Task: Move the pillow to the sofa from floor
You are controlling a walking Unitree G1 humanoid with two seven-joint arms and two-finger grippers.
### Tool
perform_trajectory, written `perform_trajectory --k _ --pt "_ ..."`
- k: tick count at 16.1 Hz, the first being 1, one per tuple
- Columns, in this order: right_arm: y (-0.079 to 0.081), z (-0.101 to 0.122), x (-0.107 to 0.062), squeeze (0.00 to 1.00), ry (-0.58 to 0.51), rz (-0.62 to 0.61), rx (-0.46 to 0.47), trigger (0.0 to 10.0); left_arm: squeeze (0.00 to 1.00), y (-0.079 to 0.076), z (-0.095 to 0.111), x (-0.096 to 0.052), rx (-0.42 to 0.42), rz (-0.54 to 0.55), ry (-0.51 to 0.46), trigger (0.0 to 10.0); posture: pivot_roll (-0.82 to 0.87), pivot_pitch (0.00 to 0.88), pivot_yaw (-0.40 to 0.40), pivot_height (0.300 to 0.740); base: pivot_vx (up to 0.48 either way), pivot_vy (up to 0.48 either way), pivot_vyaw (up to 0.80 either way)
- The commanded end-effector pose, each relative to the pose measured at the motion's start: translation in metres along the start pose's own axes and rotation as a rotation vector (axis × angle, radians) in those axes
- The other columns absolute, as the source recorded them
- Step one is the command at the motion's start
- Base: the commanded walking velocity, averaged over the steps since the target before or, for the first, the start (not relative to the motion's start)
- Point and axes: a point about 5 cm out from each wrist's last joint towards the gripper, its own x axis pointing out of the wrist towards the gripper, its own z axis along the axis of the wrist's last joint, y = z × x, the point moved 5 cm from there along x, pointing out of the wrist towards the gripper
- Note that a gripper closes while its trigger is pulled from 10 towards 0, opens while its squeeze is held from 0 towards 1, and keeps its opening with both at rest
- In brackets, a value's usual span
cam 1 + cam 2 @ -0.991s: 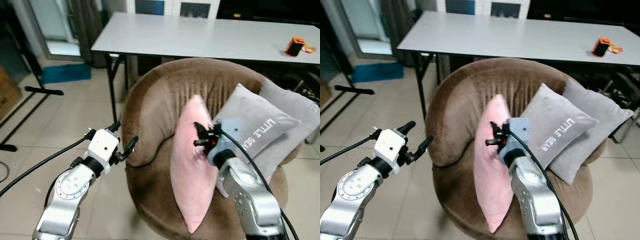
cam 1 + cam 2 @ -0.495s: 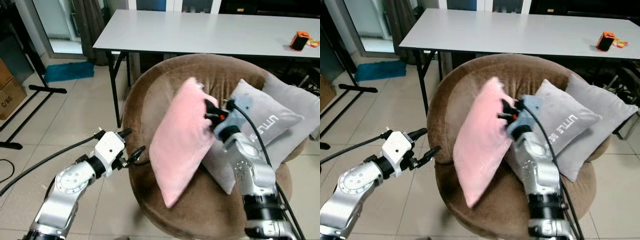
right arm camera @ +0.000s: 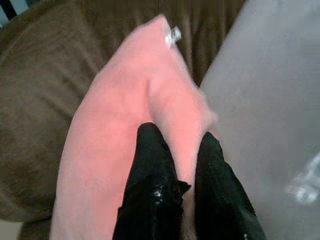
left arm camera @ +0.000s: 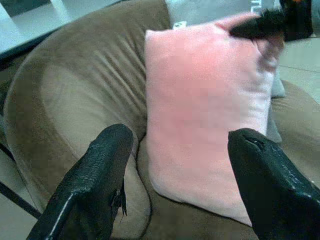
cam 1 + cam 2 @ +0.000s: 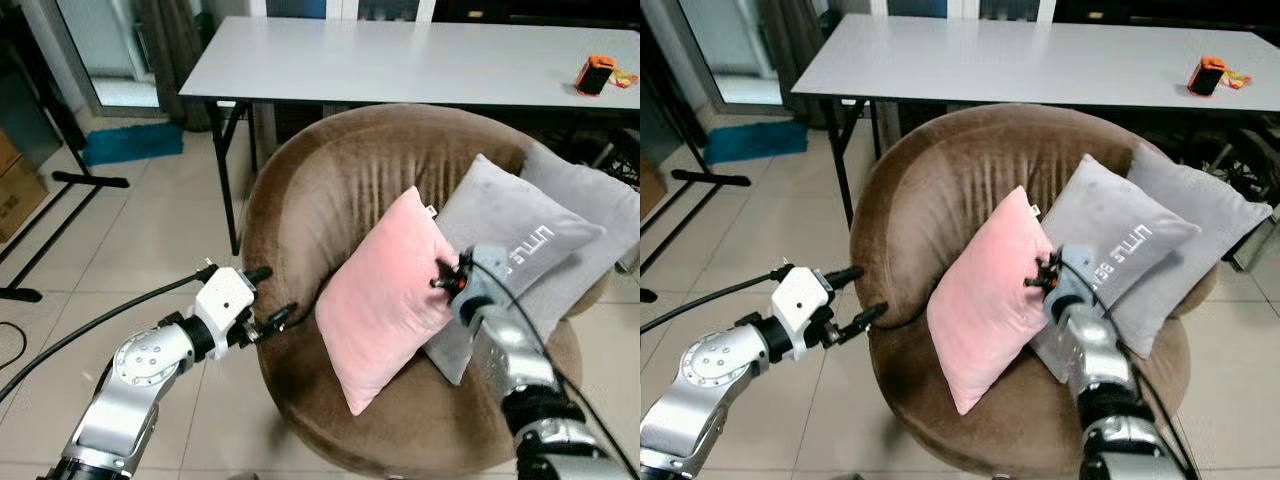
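A pink pillow (image 5: 385, 295) stands tilted on the seat of the round brown sofa chair (image 5: 330, 190), leaning against a grey pillow (image 5: 505, 255). My right gripper (image 5: 447, 280) is shut on the pink pillow's right edge; the right wrist view shows the two black fingers (image 3: 150, 165) pinching a fold of the pink pillow (image 3: 120, 135). My left gripper (image 5: 268, 297) stands open at the chair's left front rim, holding nothing. In the left wrist view its fingers (image 4: 100, 170) frame the pink pillow (image 4: 205, 115).
A second grey pillow (image 5: 590, 215) lies behind the first on the chair's right side. A white table (image 5: 400, 60) stands behind the chair with an orange object (image 5: 591, 76) on it. Tiled floor (image 5: 140, 230) spreads to the left, with a black stand (image 5: 60, 215) and cable.
My right gripper has tilted the pink pillow over on the seat, against the grey pillow. The left arm has stayed near the chair's rim.
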Motion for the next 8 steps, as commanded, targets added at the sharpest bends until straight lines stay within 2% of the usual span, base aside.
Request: perform_trajectory --k 1,2,3,6,8 --pt "0.001 0.010 0.002 1.00 -0.039 0.012 -0.015 10.0 0.00 -0.004 -0.002 0.002 -0.014 -0.023 0.010 10.0 0.03 0.000 0.013 0.740 0.000 0.000 0.00" --pt "-0.004 0.023 0.002 1.00 -0.111 -0.001 -0.006 10.0 0.00 -0.005 -0.002 0.002 -0.022 -0.030 0.006 10.0 0.02 0.000 0.011 0.740 0.000 0.000 0.00" --pt "-0.007 0.024 0.001 1.00 -0.121 -0.012 -0.017 10.0 0.00 -0.005 -0.002 0.002 -0.023 -0.031 0.007 10.0 0.02 0.000 0.011 0.740 0.000 0.000 0.00" --pt "-0.020 0.053 -0.020 1.00 -0.256 -0.044 -0.061 10.0 0.00 -0.008 -0.002 0.001 -0.054 -0.057 0.003 10.0 0.01 0.000 0.010 0.740 0.000 0.000 0.00" --pt "-0.015 0.065 -0.038 1.00 -0.300 -0.043 -0.096 10.0 0.00 -0.008 -0.001 0.000 -0.066 -0.065 -0.005 10.0 0.00 0.000 0.011 0.740 0.000 0.000 0.00"
